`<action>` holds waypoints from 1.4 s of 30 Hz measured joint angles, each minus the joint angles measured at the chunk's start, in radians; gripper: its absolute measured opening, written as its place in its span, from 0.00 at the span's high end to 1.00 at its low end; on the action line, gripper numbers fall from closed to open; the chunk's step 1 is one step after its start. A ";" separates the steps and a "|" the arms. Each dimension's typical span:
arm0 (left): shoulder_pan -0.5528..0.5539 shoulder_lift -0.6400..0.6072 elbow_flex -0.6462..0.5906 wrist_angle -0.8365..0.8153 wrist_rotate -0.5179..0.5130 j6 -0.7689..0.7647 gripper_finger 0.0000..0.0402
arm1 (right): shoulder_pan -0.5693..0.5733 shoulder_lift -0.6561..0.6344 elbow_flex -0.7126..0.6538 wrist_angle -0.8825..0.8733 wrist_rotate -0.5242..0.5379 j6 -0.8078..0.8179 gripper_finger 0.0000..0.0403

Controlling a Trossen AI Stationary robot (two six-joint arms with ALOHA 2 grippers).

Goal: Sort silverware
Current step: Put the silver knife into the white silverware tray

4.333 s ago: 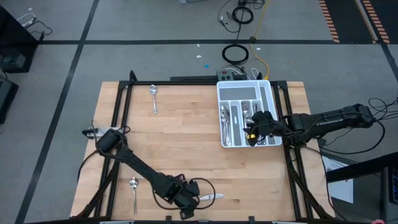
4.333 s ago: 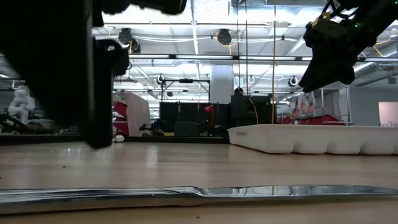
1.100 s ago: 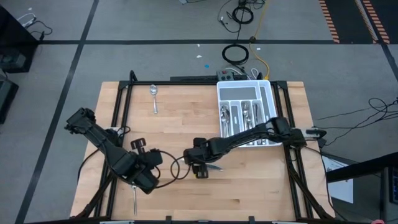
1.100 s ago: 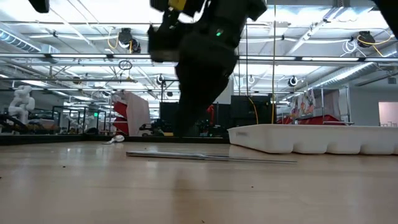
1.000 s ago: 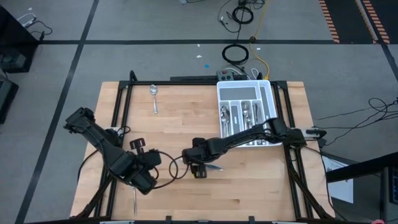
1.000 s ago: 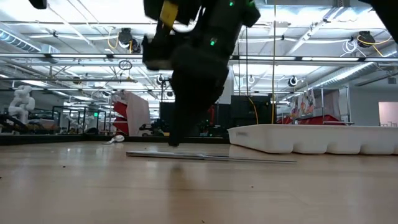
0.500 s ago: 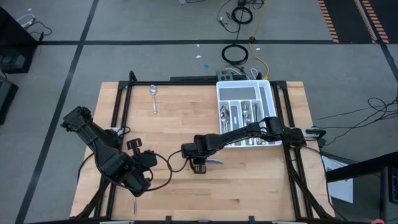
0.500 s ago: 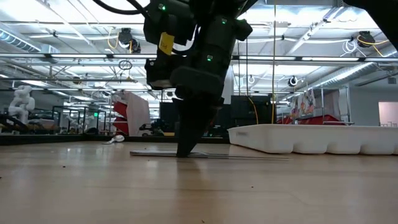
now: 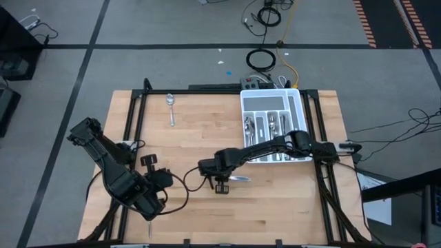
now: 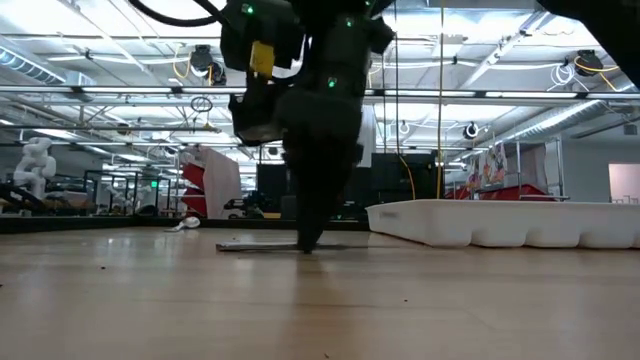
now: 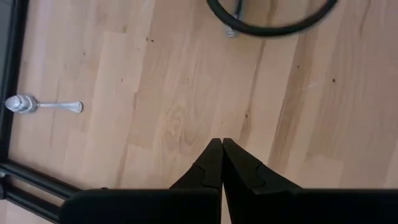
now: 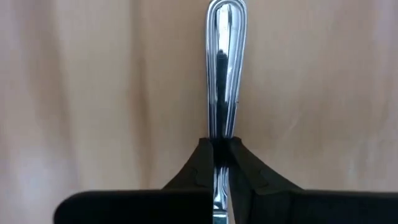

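Note:
A silver knife (image 9: 239, 178) lies flat on the wooden table near its middle. My right gripper (image 9: 220, 182) stands over it, pointing down and shut on it; the low view shows the fingers (image 10: 308, 235) down at the knife (image 10: 255, 246). My left gripper (image 11: 221, 149) is shut on nothing above the table's near left part (image 9: 150, 201). A spoon (image 11: 43, 106) lies on the wood near it. Another spoon (image 9: 170, 107) lies at the far left. More silverware lies in the white tray (image 9: 298, 117). My right gripper pinches the knife's handle (image 12: 222, 127) between its two fingers, one on each long side, some way back from the rounded free end (image 12: 224, 15). The fingers come from above, pointing down, and lie across the knife. The knife lies on the table.
The white tray (image 10: 500, 222) stands at the far right of the table. A black frame (image 9: 131, 138) runs along the table's left and right sides. A black cable (image 9: 185, 184) loops between the two arms. Bare wood lies along the near edge.
My right gripper has sunk onto the knife, gone a little toward the table's left edge and shut on the handle. The knife stays on the table and has moved from the near edge to near the middle.

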 joint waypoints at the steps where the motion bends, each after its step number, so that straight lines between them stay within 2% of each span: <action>1: 0.000 0.000 0.000 0.001 -0.009 0.000 0.98 | -0.002 -0.001 0.020 -0.029 -0.010 -0.001 1.00; 6: -0.001 0.000 0.000 0.000 -0.035 -0.002 0.98 | -0.029 -0.011 0.109 -0.120 0.003 -0.003 1.00; 11: -0.001 0.000 0.000 0.000 -0.041 -0.004 0.98 | -0.052 -0.007 0.141 -0.166 0.015 0.013 1.00; 16: -0.001 0.000 0.000 0.000 -0.041 -0.004 0.98 | -0.115 -0.058 0.143 -0.220 0.032 -0.011 1.00; 18: -0.001 0.000 0.000 0.001 -0.042 -0.003 0.98 | -0.143 -0.097 0.143 -0.253 0.080 -0.099 1.00; 22: -0.001 -0.002 0.000 0.000 -0.060 0.005 0.98 | -0.167 -0.183 0.147 -0.451 0.343 -0.331 1.00; 25: -0.001 -0.002 0.000 0.000 -0.086 0.023 0.98 | -0.205 -0.213 0.145 -0.629 0.426 -0.516 1.00; 27: -0.001 -0.002 0.000 0.000 -0.105 0.023 0.98 | -0.230 -0.228 0.139 -0.663 0.436 -0.628 1.00; 30: -0.001 -0.002 0.000 -0.001 -0.114 0.023 0.98 | -0.245 -0.278 0.091 -0.652 0.425 -0.799 1.00; 32: -0.002 -0.002 0.000 0.001 -0.114 0.022 0.98 | -0.246 -0.296 0.053 -0.660 0.458 -0.911 1.00; 34: -0.001 -0.002 0.000 0.000 -0.114 0.022 0.98 | -0.246 -0.307 -0.002 -0.654 0.498 -0.952 1.00; 42: -0.002 -0.002 0.000 0.000 -0.114 0.022 0.98 | -0.226 -0.430 -0.320 -0.656 0.498 -1.113 1.00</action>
